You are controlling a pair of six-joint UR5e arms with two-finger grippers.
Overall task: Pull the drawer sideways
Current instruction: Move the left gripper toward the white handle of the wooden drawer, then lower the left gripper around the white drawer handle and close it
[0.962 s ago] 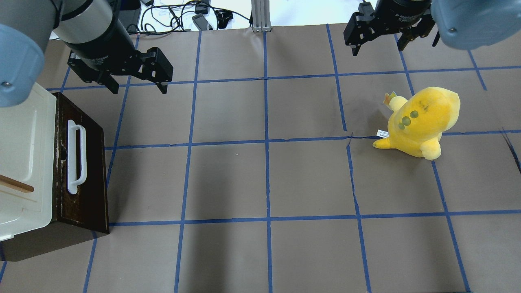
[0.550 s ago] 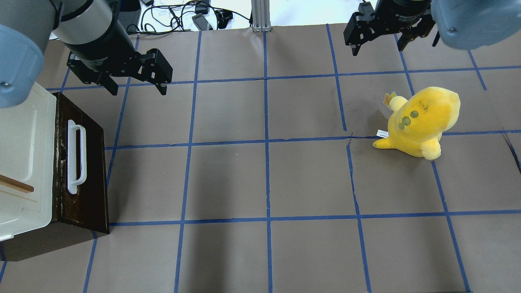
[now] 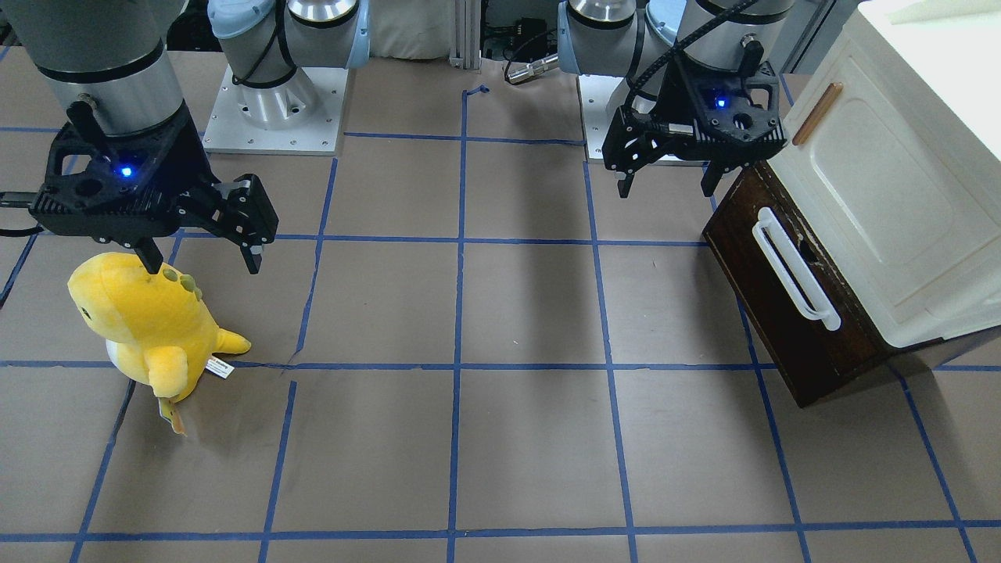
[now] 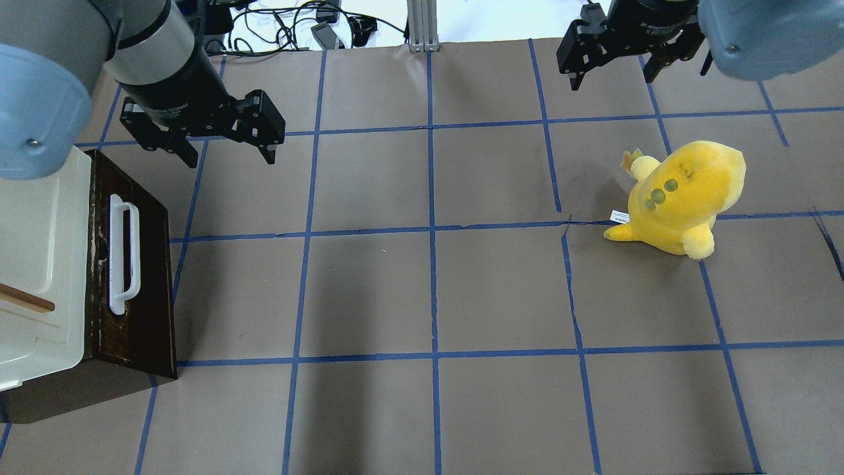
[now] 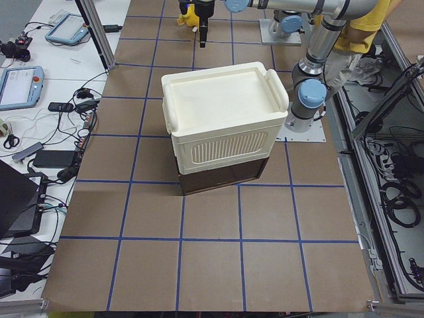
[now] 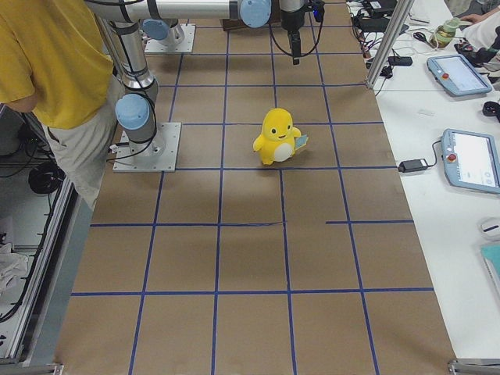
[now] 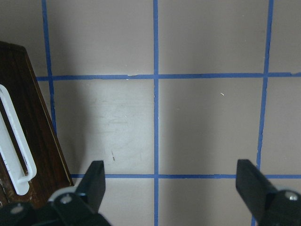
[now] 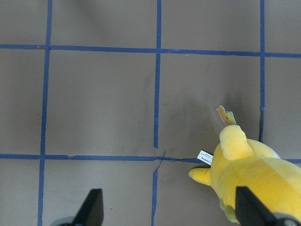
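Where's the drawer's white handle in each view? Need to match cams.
Front-facing: handle right of centre, on the dark drawer front.
Overhead: handle at left edge, running vertically.
Left wrist: lower-left corner.
Exterior left: handle hidden; only the drawer's side shows under the cream cabinet.
Exterior right: not in view.
Right wrist: not in view.
Shared landmark: the cream cabinet above the drawer.
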